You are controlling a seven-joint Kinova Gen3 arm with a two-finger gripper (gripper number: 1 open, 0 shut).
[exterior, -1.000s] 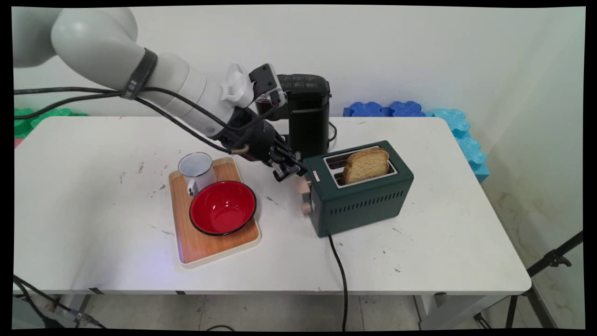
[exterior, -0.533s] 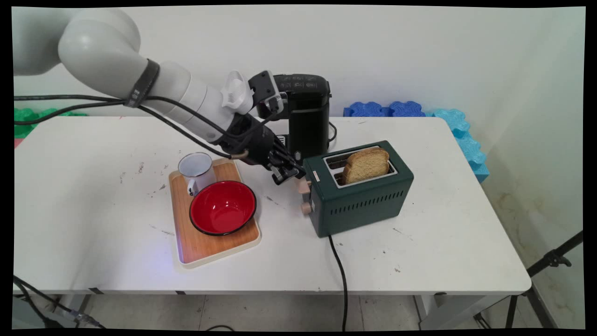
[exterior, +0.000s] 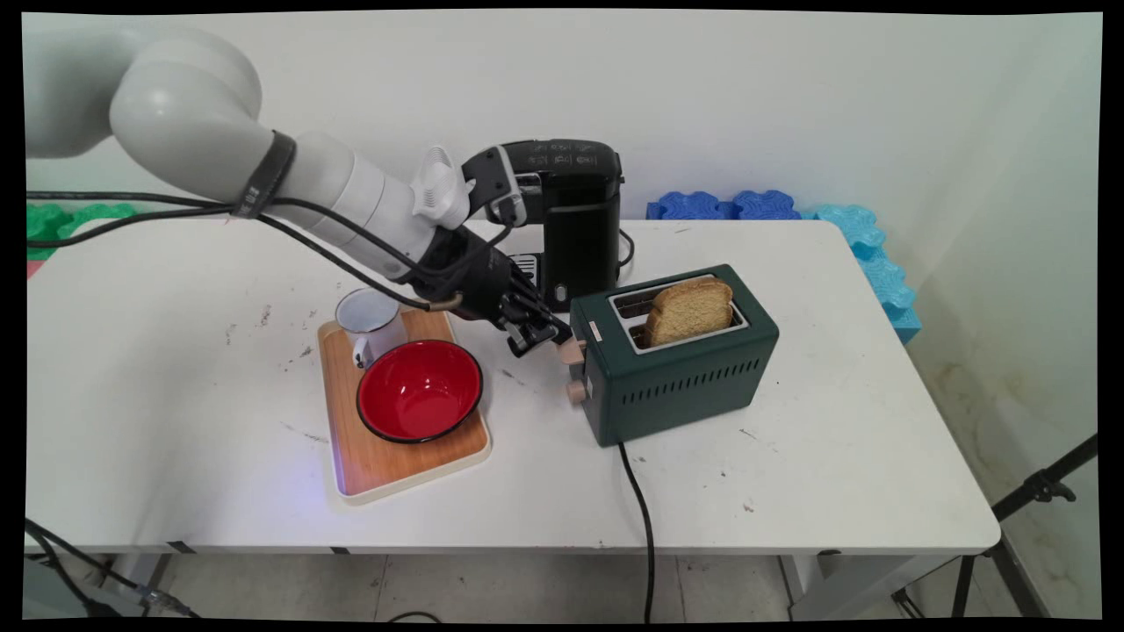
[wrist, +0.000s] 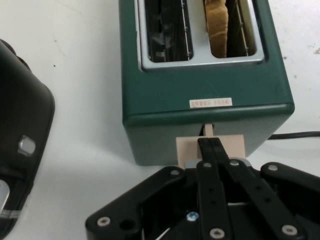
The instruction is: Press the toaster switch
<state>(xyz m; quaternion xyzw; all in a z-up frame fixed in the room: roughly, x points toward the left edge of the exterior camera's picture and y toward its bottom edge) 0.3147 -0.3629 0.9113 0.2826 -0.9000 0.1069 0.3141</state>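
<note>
A dark green two-slot toaster [exterior: 676, 377] stands mid-table with a slice of brown bread [exterior: 689, 309] sticking up from its nearer slot. In the hand view the toaster [wrist: 200, 100] lies straight ahead, with the bread [wrist: 216, 25] in the right slot and the left slot bare. My gripper [exterior: 549, 332] is at the toaster's left end, fingers shut together. Their tips [wrist: 209, 142] rest on the beige lever [wrist: 230, 148], which sits high on that end. Below the lever [exterior: 572, 351] is a round beige knob [exterior: 575, 391].
A black coffee machine [exterior: 575, 219] stands just behind my hand, close on the left in the hand view [wrist: 20, 150]. A wooden tray [exterior: 386, 456] to the left carries a red bowl [exterior: 420, 391] and a white mug [exterior: 371, 320]. The toaster's cord [exterior: 645, 518] runs off the front edge.
My hand has sunk a little and shifted slightly left at the toaster's end, and the wrist has tilted lower. The bread and the toaster have not moved.
</note>
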